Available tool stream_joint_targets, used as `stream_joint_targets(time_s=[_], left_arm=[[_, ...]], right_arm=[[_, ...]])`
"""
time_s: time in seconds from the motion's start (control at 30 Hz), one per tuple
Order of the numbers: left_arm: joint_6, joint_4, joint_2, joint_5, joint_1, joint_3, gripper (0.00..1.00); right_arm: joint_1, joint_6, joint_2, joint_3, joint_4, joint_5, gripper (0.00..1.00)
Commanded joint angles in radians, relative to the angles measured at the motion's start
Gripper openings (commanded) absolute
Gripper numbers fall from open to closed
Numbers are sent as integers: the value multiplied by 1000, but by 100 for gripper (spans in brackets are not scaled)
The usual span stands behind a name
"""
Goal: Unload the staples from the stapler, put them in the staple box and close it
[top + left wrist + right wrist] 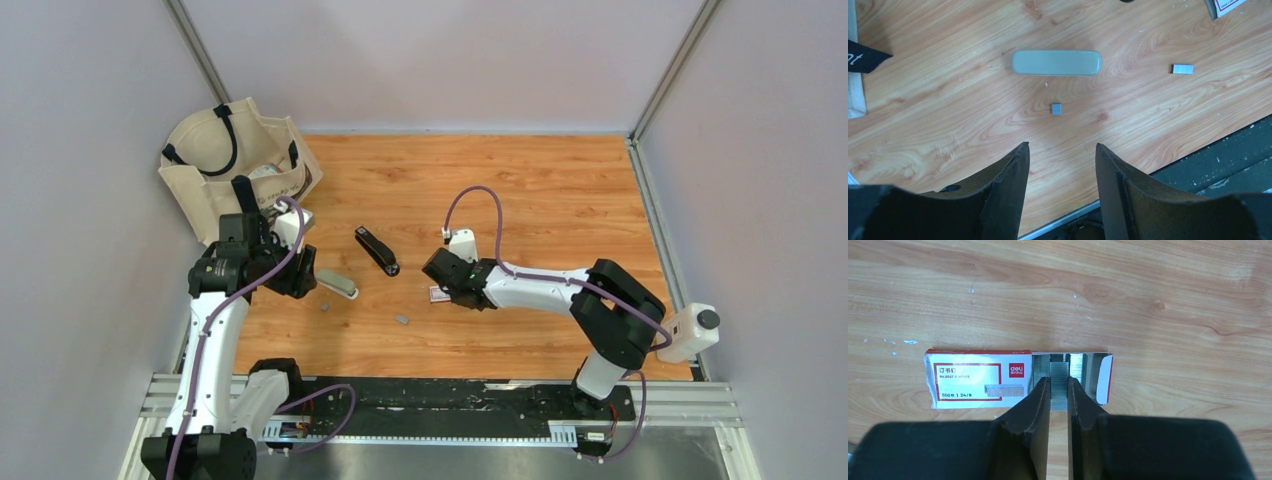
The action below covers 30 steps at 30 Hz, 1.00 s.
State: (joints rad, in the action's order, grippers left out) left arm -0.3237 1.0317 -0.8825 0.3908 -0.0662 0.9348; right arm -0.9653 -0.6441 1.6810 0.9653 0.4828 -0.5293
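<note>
Stapler (377, 250) shows only from above. Left gripper (1060, 146) hangs partly open, empty; right gripper (1060, 380) pinches a staple strip (1059, 365) inside its box (968, 380).

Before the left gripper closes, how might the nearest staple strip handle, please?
The nearest staple strip lies flat on the smooth table, so it would probably slide when nudged. Being tiny, it looks light and hard to pinch.
</note>
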Motion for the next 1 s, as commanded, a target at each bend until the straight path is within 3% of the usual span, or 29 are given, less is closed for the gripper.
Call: stream_joint_targets(time_s=[0.0, 0.3, 0.97], left_arm=[[-12, -5, 10, 20, -6, -4, 60], [-14, -5, 8, 22, -4, -5, 60], [-14, -5, 13, 22, -6, -5, 60]], right_arm=[[5, -20, -50, -14, -38, -17, 16], [4, -16, -86, -19, -53, 2, 16], [8, -6, -7, 27, -30, 31, 17]])
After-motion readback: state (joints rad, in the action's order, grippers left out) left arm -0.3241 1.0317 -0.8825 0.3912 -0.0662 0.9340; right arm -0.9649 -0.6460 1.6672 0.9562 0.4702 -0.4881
